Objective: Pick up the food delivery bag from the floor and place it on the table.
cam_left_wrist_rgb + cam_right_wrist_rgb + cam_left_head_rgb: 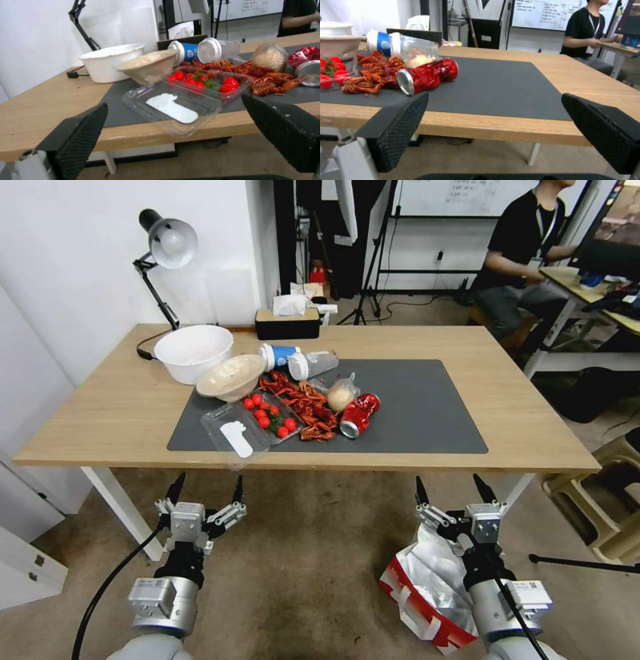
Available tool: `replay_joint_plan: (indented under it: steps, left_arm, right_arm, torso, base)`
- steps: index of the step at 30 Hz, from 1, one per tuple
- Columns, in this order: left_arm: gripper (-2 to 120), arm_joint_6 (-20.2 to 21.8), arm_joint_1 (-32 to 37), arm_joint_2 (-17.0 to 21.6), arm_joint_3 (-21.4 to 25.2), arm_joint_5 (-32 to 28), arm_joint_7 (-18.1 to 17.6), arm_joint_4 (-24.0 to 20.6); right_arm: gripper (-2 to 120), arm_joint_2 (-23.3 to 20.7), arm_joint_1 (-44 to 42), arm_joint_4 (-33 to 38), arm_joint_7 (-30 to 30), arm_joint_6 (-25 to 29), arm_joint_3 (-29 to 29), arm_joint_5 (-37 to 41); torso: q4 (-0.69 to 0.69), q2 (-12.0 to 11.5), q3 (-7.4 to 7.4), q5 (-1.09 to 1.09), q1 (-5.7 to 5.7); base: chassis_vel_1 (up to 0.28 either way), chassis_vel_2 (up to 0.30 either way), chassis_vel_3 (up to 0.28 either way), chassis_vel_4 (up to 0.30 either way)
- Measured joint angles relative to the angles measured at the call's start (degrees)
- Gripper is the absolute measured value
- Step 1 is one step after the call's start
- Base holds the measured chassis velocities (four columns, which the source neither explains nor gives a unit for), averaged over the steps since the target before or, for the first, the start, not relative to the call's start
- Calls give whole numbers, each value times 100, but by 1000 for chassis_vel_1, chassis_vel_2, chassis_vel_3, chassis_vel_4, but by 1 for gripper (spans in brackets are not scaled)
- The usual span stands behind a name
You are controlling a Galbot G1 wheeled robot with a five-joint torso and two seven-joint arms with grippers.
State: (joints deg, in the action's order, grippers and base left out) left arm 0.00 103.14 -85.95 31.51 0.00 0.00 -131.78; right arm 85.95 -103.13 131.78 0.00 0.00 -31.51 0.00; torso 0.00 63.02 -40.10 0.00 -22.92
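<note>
the large boxy white-and-red paper food delivery bag with silver foil lining (427,587) lies tipped on the brownish-grey stained carpet floor (307,573), in front of the long light-wood bench with white legs (120,413) and below its near edge. the robot's right hand (452,488) hangs over the bag's foil mouth, just short of the bench edge, its two black fingers spread wide and grasping nothing. the left hand (205,487) hovers over bare carpet, also just short of the bench edge and well apart from the bag, fingers likewise released and empty.

on the bench lies a big dark grey mat (413,407). near the mat's left part sit a white round bowl (193,352), a tilted beige paper bowl (230,376), a clear plastic clamshell box of red cherry tomatoes (257,423) with its open lid hanging past the bench edge, a heap of red crayfish (307,407), a crushed red drink can (359,415), a blue paper cup on its side (279,356) and a clear plastic cup on its side (313,363). behind the mat stand a black tissue box (288,321) and a black desk lamp (163,247).
</note>
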Motion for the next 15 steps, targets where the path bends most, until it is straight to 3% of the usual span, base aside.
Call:
replay_joint_plan:
  steps: [15]
  left_arm:
    - [100,0,0,0,0,0,0,0]
  right_arm:
    - [100,0,0,0,0,0,0,0]
  torso:
    - [0,0,0,0,0]
  base:
    - [0,0,0,0]
